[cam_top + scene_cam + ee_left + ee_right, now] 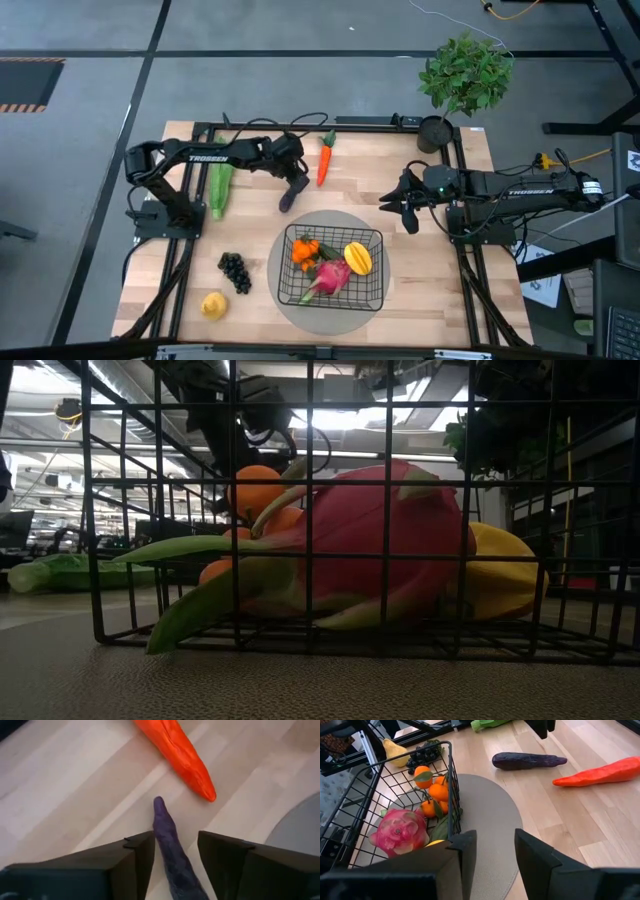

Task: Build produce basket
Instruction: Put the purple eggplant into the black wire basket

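Nearest, the basket [333, 268] on the desk [440, 290] holds dragon fruit [332, 273], mango [358, 258] and oranges [304, 249]. At its eleven o'clock, the left tool [293, 193] hovers above the eggplant [170, 845], fingers parted, not gripping. The right tool [403, 205] hovers at two o'clock, part-open and empty.

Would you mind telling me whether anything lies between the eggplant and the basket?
Nothing visible does. The eggplant lies on bare wood, with only the flat grey mat between it and the basket; the carrot lies off to the other side.

high view: straight down over the whole bench [420, 290]
low view: bench-level, close against the basket [400, 510]
wrist views: both near, sharing the eggplant [170, 845]
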Controlling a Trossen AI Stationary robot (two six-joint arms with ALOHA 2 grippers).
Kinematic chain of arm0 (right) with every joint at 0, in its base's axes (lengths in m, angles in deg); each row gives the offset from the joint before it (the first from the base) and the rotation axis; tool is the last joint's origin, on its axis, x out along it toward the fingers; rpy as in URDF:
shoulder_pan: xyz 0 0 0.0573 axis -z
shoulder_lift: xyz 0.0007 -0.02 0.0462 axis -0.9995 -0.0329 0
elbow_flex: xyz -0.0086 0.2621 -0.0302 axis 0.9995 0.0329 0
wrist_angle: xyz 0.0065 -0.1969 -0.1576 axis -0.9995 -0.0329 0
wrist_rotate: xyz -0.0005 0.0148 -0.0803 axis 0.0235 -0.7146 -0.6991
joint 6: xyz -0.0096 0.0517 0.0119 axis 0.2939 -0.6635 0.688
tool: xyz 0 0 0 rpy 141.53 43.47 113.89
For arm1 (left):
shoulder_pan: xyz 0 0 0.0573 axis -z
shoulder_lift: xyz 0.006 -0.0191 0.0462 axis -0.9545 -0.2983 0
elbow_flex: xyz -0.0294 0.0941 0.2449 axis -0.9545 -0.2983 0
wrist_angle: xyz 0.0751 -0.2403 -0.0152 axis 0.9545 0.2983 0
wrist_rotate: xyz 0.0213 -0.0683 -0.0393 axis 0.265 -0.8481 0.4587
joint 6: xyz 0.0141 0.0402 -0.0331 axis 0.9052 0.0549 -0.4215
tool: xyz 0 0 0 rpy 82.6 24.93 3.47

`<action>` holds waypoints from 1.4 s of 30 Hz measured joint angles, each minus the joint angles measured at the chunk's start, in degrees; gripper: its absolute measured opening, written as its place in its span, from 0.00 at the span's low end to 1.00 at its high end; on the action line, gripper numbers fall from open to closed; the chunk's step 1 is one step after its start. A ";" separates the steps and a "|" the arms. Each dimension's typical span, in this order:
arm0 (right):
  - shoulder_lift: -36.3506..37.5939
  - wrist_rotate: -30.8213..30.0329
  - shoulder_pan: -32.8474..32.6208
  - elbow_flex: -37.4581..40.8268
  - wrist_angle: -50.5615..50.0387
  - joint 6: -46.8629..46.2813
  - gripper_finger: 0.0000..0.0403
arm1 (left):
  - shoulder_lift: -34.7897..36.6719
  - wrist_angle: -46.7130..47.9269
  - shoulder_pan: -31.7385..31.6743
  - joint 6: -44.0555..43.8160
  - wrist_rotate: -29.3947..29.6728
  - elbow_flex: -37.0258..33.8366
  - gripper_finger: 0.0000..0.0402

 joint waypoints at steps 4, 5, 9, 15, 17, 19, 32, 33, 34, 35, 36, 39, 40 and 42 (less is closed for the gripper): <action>0.00 0.00 0.01 0.00 -0.14 0.00 0.30 | -0.42 0.66 0.63 -1.25 -0.44 0.00 0.39; 0.00 0.00 0.01 0.00 -0.14 0.00 0.30 | -0.42 0.93 0.66 -1.59 -0.50 0.00 0.39; 0.00 0.01 0.01 0.00 -0.19 0.00 0.30 | -1.61 1.89 0.93 -2.75 -0.46 0.09 0.39; -0.46 0.00 0.02 0.00 -0.53 -0.09 0.30 | -4.68 2.64 1.11 -4.65 -1.67 0.04 0.41; -0.65 0.01 0.02 0.00 -0.71 -0.09 0.30 | -5.51 2.68 1.06 -5.61 -3.09 0.04 0.41; -0.92 0.01 0.02 0.00 -0.56 -0.13 0.30 | -6.21 2.41 1.08 -6.01 -4.18 0.04 0.42; -2.38 0.02 0.02 0.00 -0.47 -0.17 0.30 | -12.31 3.16 1.61 -7.49 -5.30 0.24 0.42; -2.40 0.02 0.02 0.00 -0.54 -0.19 0.30 | -12.62 3.16 1.62 -7.50 -4.72 0.32 0.42; -2.40 0.02 0.02 0.00 -0.53 -0.17 0.30 | -12.87 3.17 1.68 -7.46 -3.99 0.31 0.41; -2.40 0.02 0.02 0.00 -0.53 -0.20 0.30 | -12.93 3.19 1.72 -7.34 -3.48 0.31 0.40; -2.40 0.02 0.02 0.00 -0.53 -0.22 0.30 | -12.96 3.17 1.71 -7.23 -3.29 0.28 0.39; -2.40 0.02 0.02 0.00 -0.53 -0.78 0.30 | -12.17 3.06 1.52 -7.15 -3.12 0.20 0.30; -2.40 0.04 0.02 0.00 -0.53 -1.37 0.30 | -11.72 2.87 1.42 -7.09 -3.21 0.07 0.26; -2.40 0.04 0.02 0.00 -0.53 -1.53 0.30 | -10.83 2.66 1.20 -6.72 -2.29 -0.08 0.17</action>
